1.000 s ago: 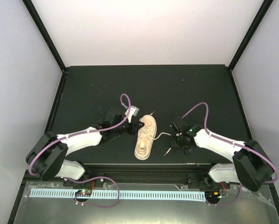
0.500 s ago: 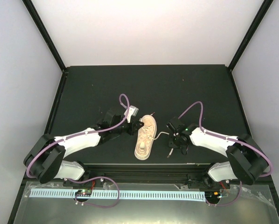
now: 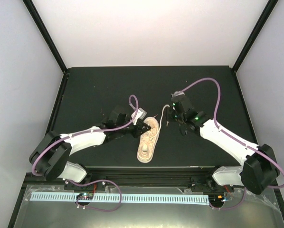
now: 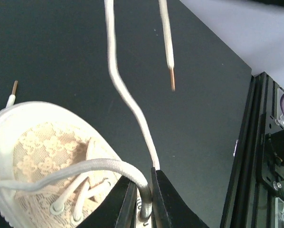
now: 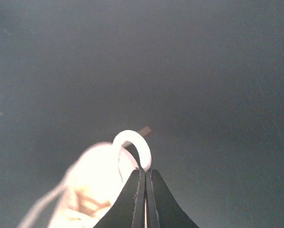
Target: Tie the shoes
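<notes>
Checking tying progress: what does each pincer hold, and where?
Each pinches a different lace: the left pincer midway, close to the shoe; the right pincer near its tip.

My two arms look alike. The left arm (image 3: 85,139) and the right arm (image 3: 227,141) have white shells on the long links, black joints, and a big round black shoulder (image 3: 49,159) by each base. A thin purple cable (image 3: 131,97) runs along the left arm, and another (image 3: 203,80) runs along the right. A small green light (image 3: 195,115) glows near the right wrist, and each wrist carries a pale grey camera block (image 3: 140,114). Through the wrist cameras, the left hand (image 4: 143,192) and the right hand (image 5: 145,175) have smooth matte black fingers (image 5: 158,204) that taper to thin tips.
</notes>
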Action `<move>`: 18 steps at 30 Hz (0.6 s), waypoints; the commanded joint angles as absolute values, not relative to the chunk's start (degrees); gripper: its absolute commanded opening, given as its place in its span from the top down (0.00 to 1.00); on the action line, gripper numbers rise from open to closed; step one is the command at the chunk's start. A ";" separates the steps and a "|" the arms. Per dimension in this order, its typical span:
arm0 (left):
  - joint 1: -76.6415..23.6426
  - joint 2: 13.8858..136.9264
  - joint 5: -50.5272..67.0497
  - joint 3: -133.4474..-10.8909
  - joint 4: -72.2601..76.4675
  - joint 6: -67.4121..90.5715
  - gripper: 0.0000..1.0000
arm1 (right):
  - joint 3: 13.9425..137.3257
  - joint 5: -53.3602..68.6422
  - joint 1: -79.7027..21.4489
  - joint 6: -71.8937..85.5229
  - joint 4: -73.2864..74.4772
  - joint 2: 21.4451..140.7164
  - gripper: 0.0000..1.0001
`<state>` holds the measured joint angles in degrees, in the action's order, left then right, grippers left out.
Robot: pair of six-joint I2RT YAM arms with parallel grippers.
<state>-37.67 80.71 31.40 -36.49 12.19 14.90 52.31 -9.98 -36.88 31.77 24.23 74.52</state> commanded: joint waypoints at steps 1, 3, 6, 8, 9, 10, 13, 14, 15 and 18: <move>-37.55 82.73 33.96 -41.04 11.24 10.70 0.91 | 55.53 -7.63 -36.82 24.67 15.17 72.74 0.98; -37.57 83.80 33.21 -41.98 10.73 10.54 0.91 | 55.68 -5.69 -36.80 24.08 13.66 72.33 0.98; -37.58 84.90 32.28 -43.01 10.29 10.54 0.90 | 54.18 -1.95 -36.78 23.80 11.37 70.78 0.98; -37.57 85.30 32.52 -43.46 10.51 10.75 0.89 | 52.02 -0.18 -36.80 24.03 8.70 68.94 0.98; -37.55 85.46 33.00 -43.62 10.73 10.80 0.88 | 51.01 0.13 -36.75 24.22 7.68 68.08 0.98; -37.58 85.58 33.65 -43.76 11.03 10.88 0.87 | 50.15 0.30 -36.81 24.33 6.83 67.43 0.98; -37.59 86.37 34.59 -44.52 11.39 10.93 0.84 | 49.00 1.18 -36.76 24.08 5.84 66.14 0.98; -37.57 86.74 34.70 -44.93 11.16 10.78 0.83 | 48.89 1.49 -36.81 23.94 5.73 65.99 0.98; -37.59 87.15 34.73 -45.44 10.68 10.62 0.83 | 48.96 1.65 -36.78 23.83 5.75 66.00 0.98; -37.55 88.24 35.41 -46.72 10.01 10.21 0.81 | 49.03 1.67 -36.77 23.49 6.02 66.00 0.98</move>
<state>-37.67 86.76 33.12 -43.29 10.44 11.92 49.12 0.45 -36.88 24.77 8.73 66.85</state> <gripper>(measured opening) 0.178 0.017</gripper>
